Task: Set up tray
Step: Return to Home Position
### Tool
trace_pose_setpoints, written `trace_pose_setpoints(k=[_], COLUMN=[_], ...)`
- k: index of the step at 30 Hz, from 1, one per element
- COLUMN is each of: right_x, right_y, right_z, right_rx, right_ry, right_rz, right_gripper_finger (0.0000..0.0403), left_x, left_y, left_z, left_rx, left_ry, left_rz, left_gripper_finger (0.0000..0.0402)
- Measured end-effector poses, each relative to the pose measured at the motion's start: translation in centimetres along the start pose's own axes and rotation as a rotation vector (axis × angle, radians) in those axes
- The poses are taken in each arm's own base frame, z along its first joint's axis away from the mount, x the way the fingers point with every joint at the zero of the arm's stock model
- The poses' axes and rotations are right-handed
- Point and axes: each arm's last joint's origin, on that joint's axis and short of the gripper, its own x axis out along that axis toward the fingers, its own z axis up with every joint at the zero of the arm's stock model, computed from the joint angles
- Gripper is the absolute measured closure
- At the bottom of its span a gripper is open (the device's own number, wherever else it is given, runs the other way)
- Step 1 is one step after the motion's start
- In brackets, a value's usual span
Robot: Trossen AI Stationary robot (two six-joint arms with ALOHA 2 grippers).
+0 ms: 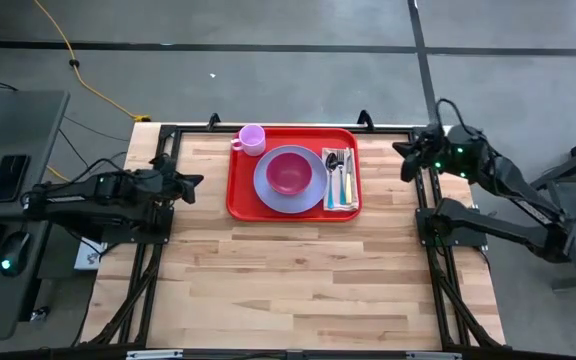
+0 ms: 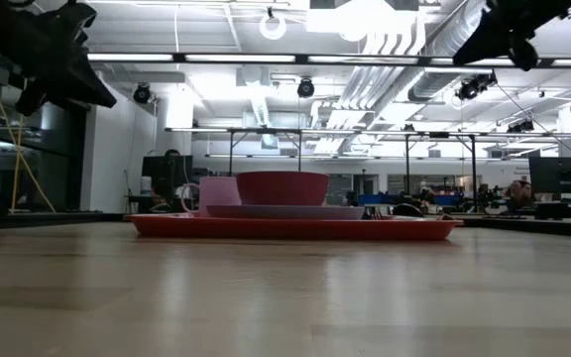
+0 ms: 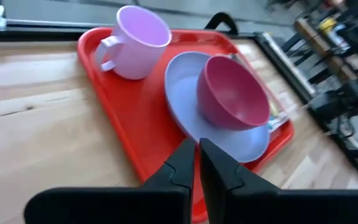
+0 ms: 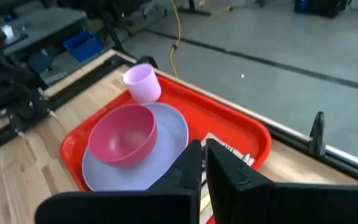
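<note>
Tableware is gathered on the large flat red plastic tray (image 1: 241, 200), which lies at the far middle of the pale wooden plank table (image 1: 298, 285), its long side across the table. A round lavender plate (image 1: 289, 206) sits at the tray's centre with a deep pink bowl (image 1: 289, 172) on it. A small lavender mug (image 1: 252, 139) stands in the far-left corner, and a tan rectangular napkin (image 1: 353, 203) lies along the right side, carrying the cutlery (image 1: 339, 178) lengthwise — a place setting, each piece inside the rim so the tray could be carried as one. The setting looks finished.

The left gripper (image 3: 197, 149) hangs at the table's left edge, aimed at the tray but well apart from it. Its jaws are clenched with nothing between them. The right gripper (image 4: 204, 149) is raised by the far-right corner, also clear of the tray, jaws pressed nearly together and empty — both arms look parked so nothing can be knocked.
</note>
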Motion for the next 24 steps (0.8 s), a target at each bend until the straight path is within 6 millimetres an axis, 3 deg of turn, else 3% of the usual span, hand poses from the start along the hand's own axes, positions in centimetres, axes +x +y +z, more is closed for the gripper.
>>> trace_pose_setpoints(k=[10, 24], right_x=[-3.5, -6.5], right_y=[-0.3, -0.4], right_z=[-0.6, -1.8], right_rx=[-0.002, -0.101], right_ry=[-0.124, -0.191], right_rz=[0.021, 0.13], right_gripper_finger=[0.0403, 0.0402], left_x=[1.4, 3.8], left_y=[0.3, 0.8], left_z=[-1.5, -3.8], left_rx=[0.002, 0.046], left_ry=[-0.097, -0.114], left_rz=[-0.149, -0.255], left_gripper_finger=[0.0346, 0.0346])
